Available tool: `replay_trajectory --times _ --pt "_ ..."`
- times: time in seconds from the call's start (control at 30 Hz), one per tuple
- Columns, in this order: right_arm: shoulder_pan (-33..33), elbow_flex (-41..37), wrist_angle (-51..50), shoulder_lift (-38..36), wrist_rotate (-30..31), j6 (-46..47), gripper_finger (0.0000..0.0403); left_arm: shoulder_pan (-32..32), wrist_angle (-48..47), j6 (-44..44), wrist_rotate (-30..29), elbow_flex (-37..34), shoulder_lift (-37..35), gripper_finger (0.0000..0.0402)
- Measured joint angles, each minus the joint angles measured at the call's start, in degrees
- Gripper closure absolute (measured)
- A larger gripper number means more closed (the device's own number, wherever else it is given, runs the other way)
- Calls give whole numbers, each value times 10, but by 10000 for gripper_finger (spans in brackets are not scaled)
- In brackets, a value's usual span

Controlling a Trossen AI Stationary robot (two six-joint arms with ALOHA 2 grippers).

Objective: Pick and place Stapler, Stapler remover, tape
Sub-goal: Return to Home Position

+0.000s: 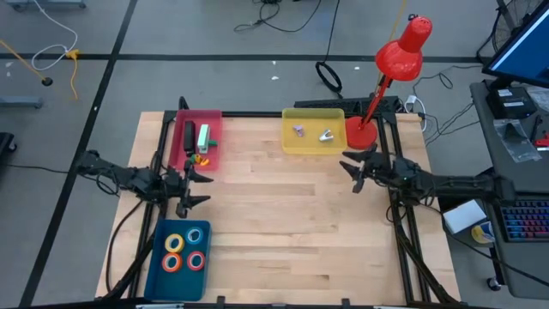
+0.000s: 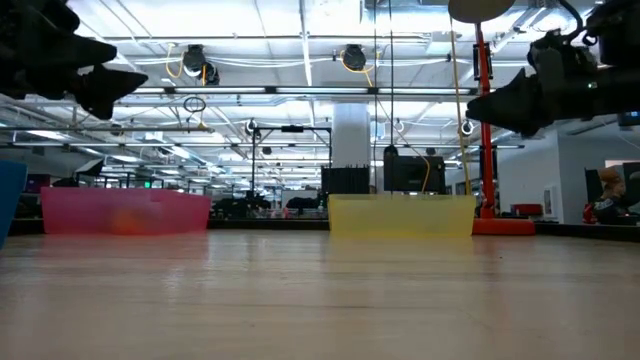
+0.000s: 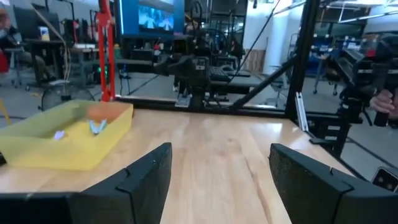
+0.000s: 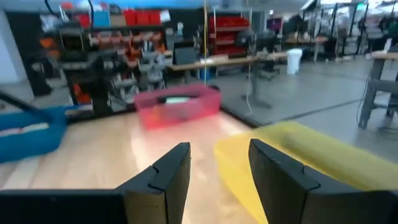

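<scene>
Three bins (image 1: 310,146) on wooden table (image 1: 292,223)

The right gripper (image 4: 219,152) holds its fingers apart over the table (image 4: 93,162). A yellow bin (image 4: 311,155) sits close ahead, with a pink bin (image 4: 177,109) farther off and a blue bin (image 4: 31,137) well apart from both.

A pale wooden bench (image 1: 283,232) fills the middle of the high view, edged by a black metal frame (image 1: 257,113). At its 1 o'clock corner stands a red desk lamp (image 1: 400,55). Its round base sits on the wood, its thin arm leans up and outward, and its shade hangs over the floor beyond the edge. On the grey floor at 12 o'clock lies a looped black cable (image 1: 328,75), and at 10 o'clock a white cable (image 1: 53,51) curls. At 3 o'clock a side desk (image 1: 506,167) carries a keyboard (image 1: 523,221) and a blue-lit monitor (image 1: 525,43), with a white box (image 1: 464,215) just beside the keyboard.
</scene>
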Motion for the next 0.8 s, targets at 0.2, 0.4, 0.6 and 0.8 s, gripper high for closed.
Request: replay_trajectory --times 0.2,0.4,0.6,0.8 --pt "-3 0 -24 -48 -71 -2 244 -1 -2 14 -2 0 -1 133" --pt "-3 -1 -81 -59 -175 14 244 -1 -2 12 -2 0 -1 133" --pt "-6 -1 -64 -68 -245 4 245 0 -3 24 -6 0 -1 133" --pt "-38 -1 -49 -112 -246 -1 241 0 -4 34 -7 0 -1 133"
